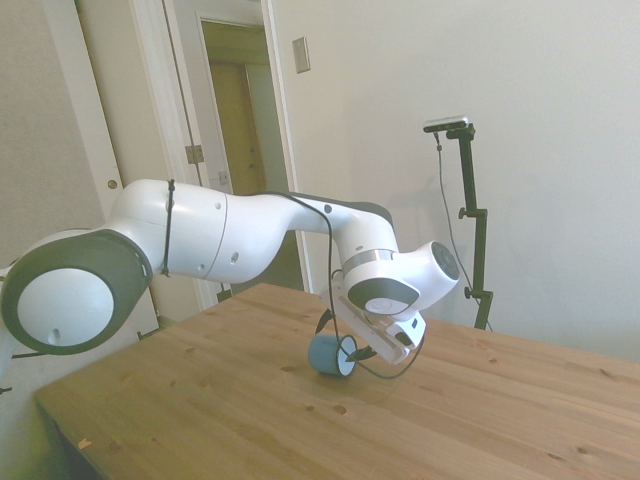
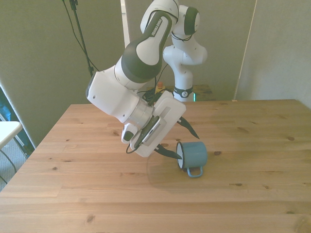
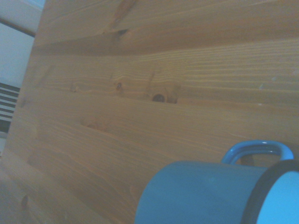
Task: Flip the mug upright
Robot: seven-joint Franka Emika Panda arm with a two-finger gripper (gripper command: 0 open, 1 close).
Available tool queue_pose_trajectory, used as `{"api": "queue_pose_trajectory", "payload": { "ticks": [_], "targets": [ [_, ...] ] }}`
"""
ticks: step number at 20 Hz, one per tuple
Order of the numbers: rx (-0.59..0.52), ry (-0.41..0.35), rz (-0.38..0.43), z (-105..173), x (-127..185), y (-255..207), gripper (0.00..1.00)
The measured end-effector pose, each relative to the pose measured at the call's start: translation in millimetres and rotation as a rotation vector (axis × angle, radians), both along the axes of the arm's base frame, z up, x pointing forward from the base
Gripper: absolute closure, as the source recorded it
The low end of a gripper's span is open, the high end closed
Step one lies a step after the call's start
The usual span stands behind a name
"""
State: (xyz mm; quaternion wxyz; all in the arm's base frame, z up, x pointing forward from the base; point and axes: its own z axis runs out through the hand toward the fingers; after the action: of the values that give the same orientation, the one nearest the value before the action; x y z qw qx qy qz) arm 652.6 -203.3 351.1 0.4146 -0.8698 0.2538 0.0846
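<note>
Front view: unlabelled mug (image 2: pixel 194 154) sideways

arm (image 2: pixel 146 58): bent low, wrist tilted | pincer (image 2: pixel 181 140): fingers spread

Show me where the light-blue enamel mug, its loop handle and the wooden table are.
Light-blue enamel mug (image 2: pixel 196 152), front view, on its side wall.
Loop handle (image 2: pixel 195 171), front view, on the loop.
Wooden table (image 2: pixel 252 204), front view, on bare boards.
</note>
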Motion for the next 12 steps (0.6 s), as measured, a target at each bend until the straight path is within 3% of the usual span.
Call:
{"api": "queue_pose_trajectory", "payload": {
  "ticks": [12],
  "targets": [
    [0.092,0.003,0.024,-6,4,13,0.00]
  ]
}}
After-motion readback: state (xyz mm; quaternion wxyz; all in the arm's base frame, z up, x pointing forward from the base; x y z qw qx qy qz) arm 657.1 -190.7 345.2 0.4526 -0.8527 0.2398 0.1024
